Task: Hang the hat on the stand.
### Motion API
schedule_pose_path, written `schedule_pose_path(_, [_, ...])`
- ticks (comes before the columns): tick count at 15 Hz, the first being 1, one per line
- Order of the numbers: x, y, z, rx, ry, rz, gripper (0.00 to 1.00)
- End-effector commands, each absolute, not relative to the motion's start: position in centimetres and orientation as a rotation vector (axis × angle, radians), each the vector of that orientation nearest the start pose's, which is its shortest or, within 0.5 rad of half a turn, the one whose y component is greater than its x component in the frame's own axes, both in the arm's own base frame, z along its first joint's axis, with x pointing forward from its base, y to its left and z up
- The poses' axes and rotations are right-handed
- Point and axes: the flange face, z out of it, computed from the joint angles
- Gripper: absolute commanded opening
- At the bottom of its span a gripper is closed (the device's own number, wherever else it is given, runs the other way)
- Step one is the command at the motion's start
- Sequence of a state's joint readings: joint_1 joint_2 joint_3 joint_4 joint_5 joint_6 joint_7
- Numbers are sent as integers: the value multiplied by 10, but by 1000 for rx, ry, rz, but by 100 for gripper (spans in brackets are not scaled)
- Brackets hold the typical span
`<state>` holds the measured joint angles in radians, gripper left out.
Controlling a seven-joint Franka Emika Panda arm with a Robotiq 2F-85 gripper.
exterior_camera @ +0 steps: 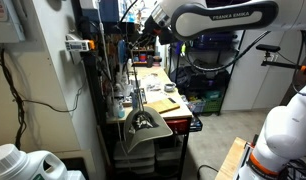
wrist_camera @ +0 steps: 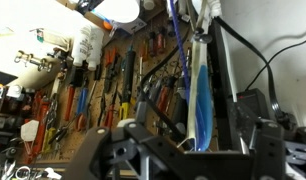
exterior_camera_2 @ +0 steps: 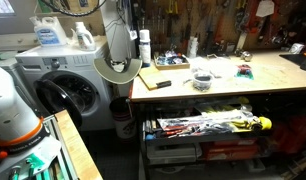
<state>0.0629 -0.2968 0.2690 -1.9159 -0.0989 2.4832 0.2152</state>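
Observation:
The olive-tan hat (exterior_camera: 143, 128) hangs tilted at the near end of the workbench, on the stand. It also shows in an exterior view (exterior_camera_2: 118, 68), with its round brim and dark inside facing the camera. My gripper (exterior_camera: 143, 28) is high above the bench, well away from the hat, and points at the tool wall. In the wrist view its dark fingers (wrist_camera: 193, 150) are spread apart with nothing between them. A blue strip hangs on the wall behind them.
A long workbench (exterior_camera_2: 223, 85) carries small tools and containers, with full shelves (exterior_camera_2: 208, 125) below. A washing machine (exterior_camera_2: 68, 90) with bottles (exterior_camera_2: 53, 35) on top stands beside the hat. A wall of screwdrivers (wrist_camera: 83, 100) is behind the bench.

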Motion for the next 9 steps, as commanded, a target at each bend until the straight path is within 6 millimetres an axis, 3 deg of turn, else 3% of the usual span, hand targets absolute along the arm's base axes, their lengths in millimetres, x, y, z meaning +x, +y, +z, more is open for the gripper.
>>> schedule_pose_path(1, [462, 196, 720, -2852, -281, -1152, 100])
schedule_pose_path(5, [432, 207, 722, -2905, -333, -1002, 100])
schedule_pose_path(9, [404, 219, 718, -2872, -308, -997, 100])
